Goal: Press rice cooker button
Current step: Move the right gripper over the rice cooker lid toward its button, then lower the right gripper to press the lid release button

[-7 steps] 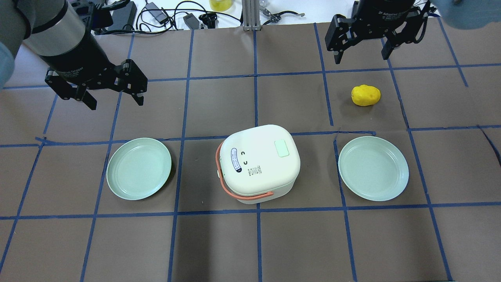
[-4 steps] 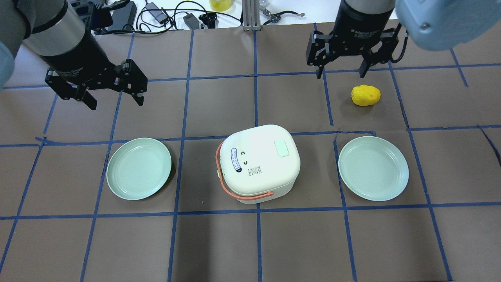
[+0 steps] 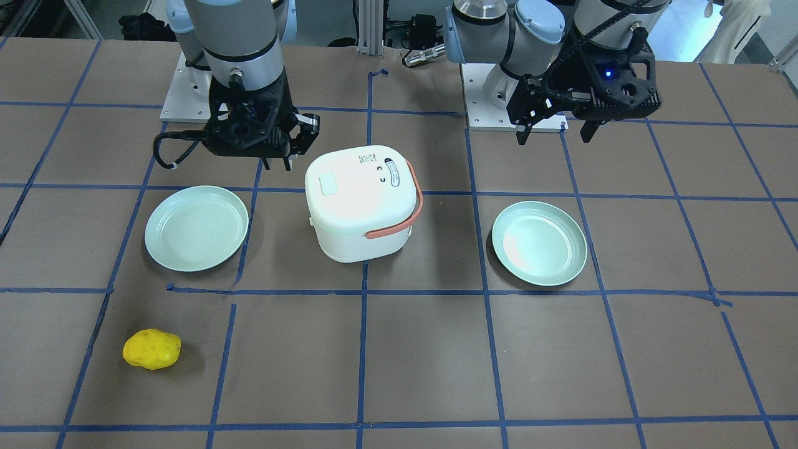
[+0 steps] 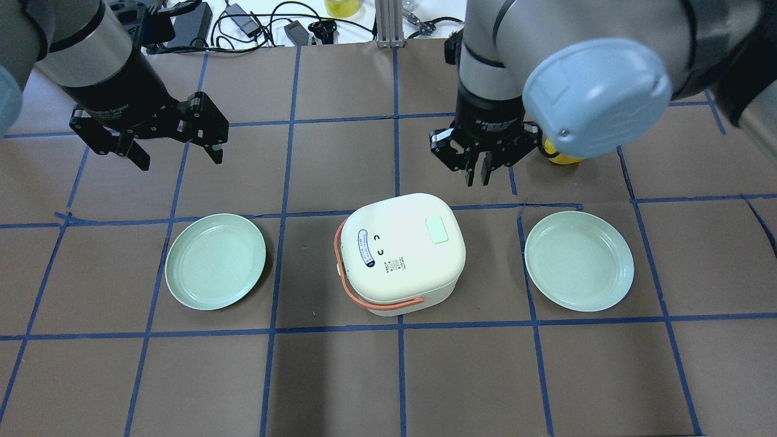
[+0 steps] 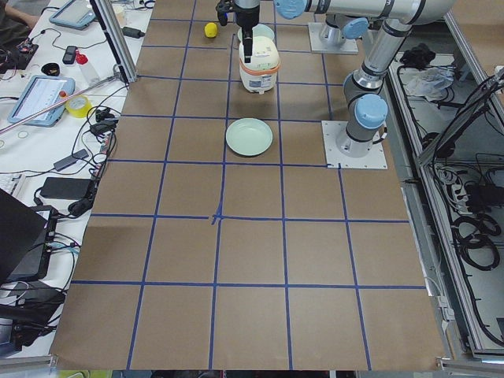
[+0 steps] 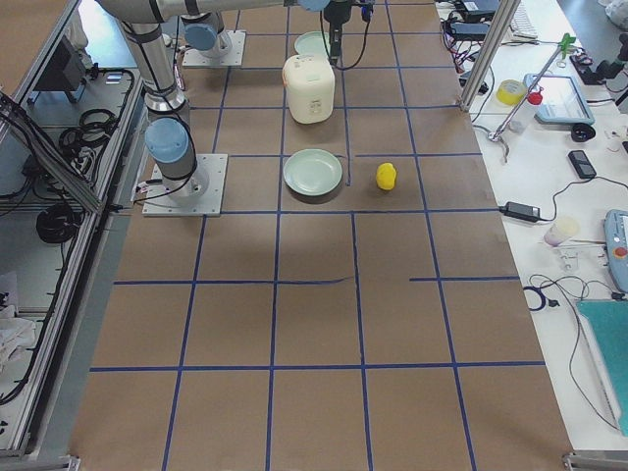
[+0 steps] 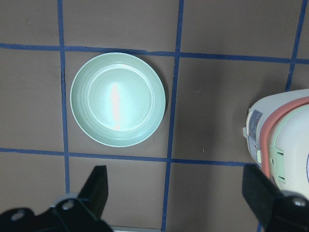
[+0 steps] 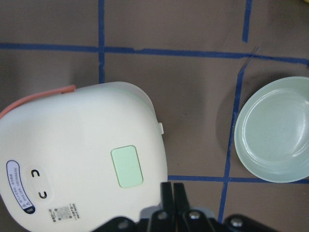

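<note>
1. Black fingers of the left gripper (image 4: 181,159) are spread wide and hold nothing. They hang over the brown table (image 4: 340,376), well apart from the job.
2. Under those spread fingers, on the side away from the robot, lies the left plate (image 4: 215,261), pale green and bare.
3. Between the two pairs of fingers stands the white rice cooker (image 4: 400,267), much nearer the right pair. Its lid (image 4: 397,243) is down, and the orange handle (image 4: 364,300) hangs round the side that faces the left fingers.
4. On top of the lid, on the half toward the right fingers, sits the button (image 4: 437,230), a small greenish tab. In the right wrist view it shows just ahead of the tips and a shade to one side, not touched.
5. Fingers of the right gripper (image 4: 478,177) are closing, with a small gap left between the tips, pinching nothing. They aim down near the cooker's far rim.
6. To my eye the button needs no hold at all. It looks like stiff plastic set flush in the lid, so I would push straight down on its middle with those tips closed. The cooker seems light and its lid smooth, so a slanted push could skid off the tab or shove the pot along the table.
7. Beyond the right fingers a yellow lump (image 3: 151,349) rests on the table. The right plate (image 4: 580,261) lies beside the cooker, away from the left fingers.
</note>
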{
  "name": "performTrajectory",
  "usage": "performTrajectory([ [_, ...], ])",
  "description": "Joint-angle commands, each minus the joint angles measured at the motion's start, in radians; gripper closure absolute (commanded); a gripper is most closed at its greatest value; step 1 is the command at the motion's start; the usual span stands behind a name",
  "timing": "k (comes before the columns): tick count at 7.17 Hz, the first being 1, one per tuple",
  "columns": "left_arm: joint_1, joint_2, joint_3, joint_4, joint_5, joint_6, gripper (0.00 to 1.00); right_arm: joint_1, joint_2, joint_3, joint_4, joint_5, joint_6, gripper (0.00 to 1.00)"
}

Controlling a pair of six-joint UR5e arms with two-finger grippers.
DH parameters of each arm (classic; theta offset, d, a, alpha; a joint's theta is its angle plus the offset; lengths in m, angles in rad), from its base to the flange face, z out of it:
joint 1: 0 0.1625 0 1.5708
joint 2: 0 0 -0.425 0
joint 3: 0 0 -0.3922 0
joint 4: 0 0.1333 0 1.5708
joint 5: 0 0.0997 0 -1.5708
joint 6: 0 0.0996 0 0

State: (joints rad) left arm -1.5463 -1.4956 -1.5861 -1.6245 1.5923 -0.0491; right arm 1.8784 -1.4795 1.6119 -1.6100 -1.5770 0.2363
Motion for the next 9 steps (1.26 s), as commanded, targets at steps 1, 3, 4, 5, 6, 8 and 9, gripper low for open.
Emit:
performTrajectory([
  [1, 0.0, 0.0, 0.0, 0.0, 0.0, 0.0, 0.0, 0.041, -0.002, 0.136, -0.162, -0.001, 0.001, 1.0],
  [3, 0.0, 0.0, 0.0, 0.0, 0.0, 0.0, 0.0, 0.042, 0.004, 0.161, -0.226, 0.002, 0.006, 1.0],
  [4, 0.0, 0.0, 0.0, 0.0, 0.0, 0.0, 0.0, 0.042, 0.004, 0.164, -0.226, 0.009, 0.005, 1.0],
  [5, 0.0, 0.0, 0.0, 0.0, 0.0, -0.001, 0.0, 0.042, 0.004, 0.167, -0.226, 0.023, 0.005, 1.0],
  [6, 0.0, 0.0, 0.0, 0.0, 0.0, -0.002, 0.0, 0.042, 0.004, 0.175, -0.231, 0.023, 0.003, 1.0],
  [8, 0.0, 0.0, 0.0, 0.0, 0.0, 0.0, 0.0, 0.042, 0.016, 0.177, -0.237, 0.023, 0.003, 1.0],
  [9, 0.0, 0.0, 0.0, 0.0, 0.0, 0.0, 0.0, 0.042, 0.019, 0.175, -0.235, 0.023, 0.003, 1.0],
])
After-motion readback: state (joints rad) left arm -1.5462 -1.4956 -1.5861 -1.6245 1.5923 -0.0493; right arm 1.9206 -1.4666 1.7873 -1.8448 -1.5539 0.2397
